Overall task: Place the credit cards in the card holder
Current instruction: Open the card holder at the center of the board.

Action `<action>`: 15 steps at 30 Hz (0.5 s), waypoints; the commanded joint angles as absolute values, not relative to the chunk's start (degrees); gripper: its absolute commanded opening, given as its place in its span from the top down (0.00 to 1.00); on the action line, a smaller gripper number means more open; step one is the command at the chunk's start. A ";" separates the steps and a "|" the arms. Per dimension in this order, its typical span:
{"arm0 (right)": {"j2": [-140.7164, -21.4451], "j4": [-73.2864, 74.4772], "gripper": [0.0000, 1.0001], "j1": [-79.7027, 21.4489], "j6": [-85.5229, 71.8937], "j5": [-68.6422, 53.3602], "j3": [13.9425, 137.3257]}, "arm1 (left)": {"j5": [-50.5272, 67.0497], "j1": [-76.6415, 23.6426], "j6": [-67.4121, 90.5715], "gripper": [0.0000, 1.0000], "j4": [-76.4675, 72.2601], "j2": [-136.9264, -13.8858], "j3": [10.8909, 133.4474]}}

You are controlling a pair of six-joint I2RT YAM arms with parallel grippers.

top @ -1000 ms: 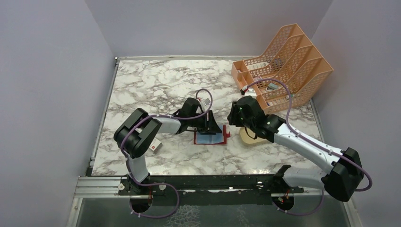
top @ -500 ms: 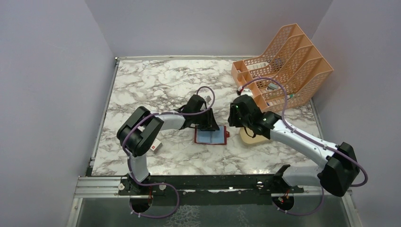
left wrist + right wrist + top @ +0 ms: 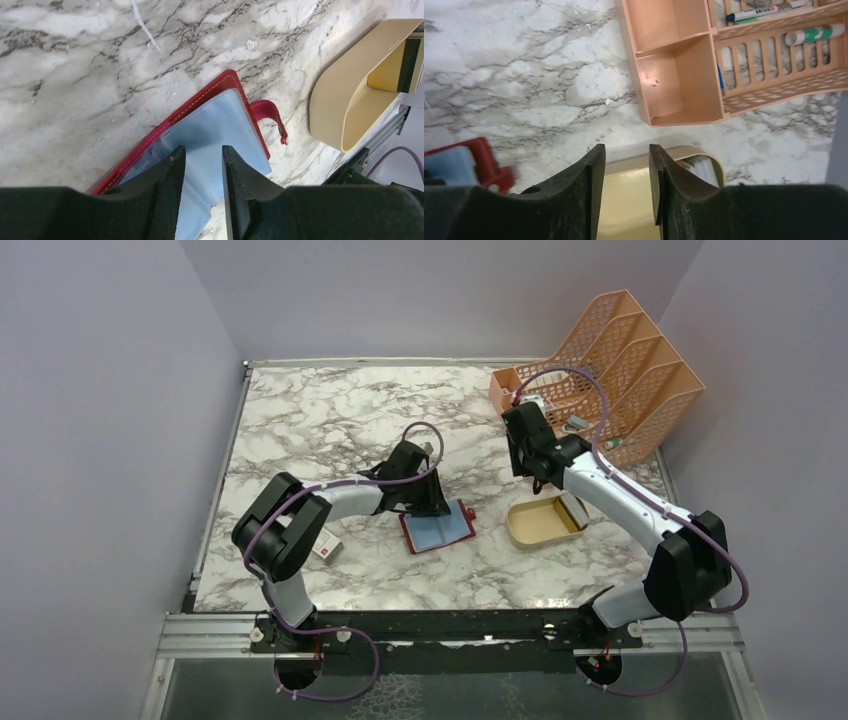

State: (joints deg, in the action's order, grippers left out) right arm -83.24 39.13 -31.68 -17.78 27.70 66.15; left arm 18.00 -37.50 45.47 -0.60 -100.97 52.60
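A marble table point(image 3: 330, 430) sits between plain grey walls.

From the top, the card holder point(image 3: 440, 528) lies open near the middle, red outside and blue inside. The left gripper point(image 3: 428, 502) is at its 11 o'clock corner. A beige tray point(image 3: 527, 530) lies at 3 o'clock from the holder. The credit cards point(image 3: 572, 508) look to be in the tray's far end, not in the holder. The right gripper point(image 3: 528, 455) hangs above the tray's 12 o'clock side. An orange rack point(image 3: 620, 360) stands at 1 o'clock on the table.

The left wrist view shows the left jaws a little apart, right over the holder's blue pockets point(image 3: 220, 125). I cannot tell if they pinch a pocket or just rest there. A gold card point(image 3: 387, 72) shows inside the tray.

The right wrist view shows the right jaws a little apart with nothing in them, over the tray's rim point(image 3: 674, 150). Card edges point(image 3: 701, 167) peek out at 4 o'clock.

What could go wrong? I think the cards sit tight against the tray wall. The fingers may bump the rim and push the tray away. A thin card could slip out. The holder could slide or flop shut if the left gripper is not holding it firmly.
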 commanded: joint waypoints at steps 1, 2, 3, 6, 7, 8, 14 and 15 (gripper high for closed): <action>-84.03 37.98 0.62 -31.60 -4.82 31.23 64.79 | 18.99 -37.27 45.71 0.63 -0.44 -97.83 50.27; -84.54 38.87 0.61 -31.31 -3.62 32.62 64.85 | 19.51 -37.27 46.09 0.62 -0.81 -97.82 49.69; -84.89 39.54 0.61 -30.87 -2.65 33.35 64.86 | 19.96 -37.31 46.43 0.62 -1.43 -97.82 48.95; -85.46 42.18 0.59 -28.27 -1.44 30.35 65.45 | 21.57 -37.28 47.43 0.58 -2.75 -94.82 47.07; -85.43 42.98 0.58 -27.66 -1.22 29.10 65.37 | 22.04 -37.27 47.34 0.57 -2.61 -94.28 46.81; -85.47 43.80 0.57 -27.26 -0.74 27.84 65.01 | 22.53 -37.27 47.15 0.56 -2.26 -93.78 46.63; -87.24 47.76 0.54 -26.20 1.13 30.20 60.80 | 25.77 -37.13 44.51 0.52 0.72 -92.55 47.11; -87.35 48.17 0.53 -26.10 1.21 29.76 60.41 | 26.46 -37.10 44.26 0.52 0.98 -92.77 47.21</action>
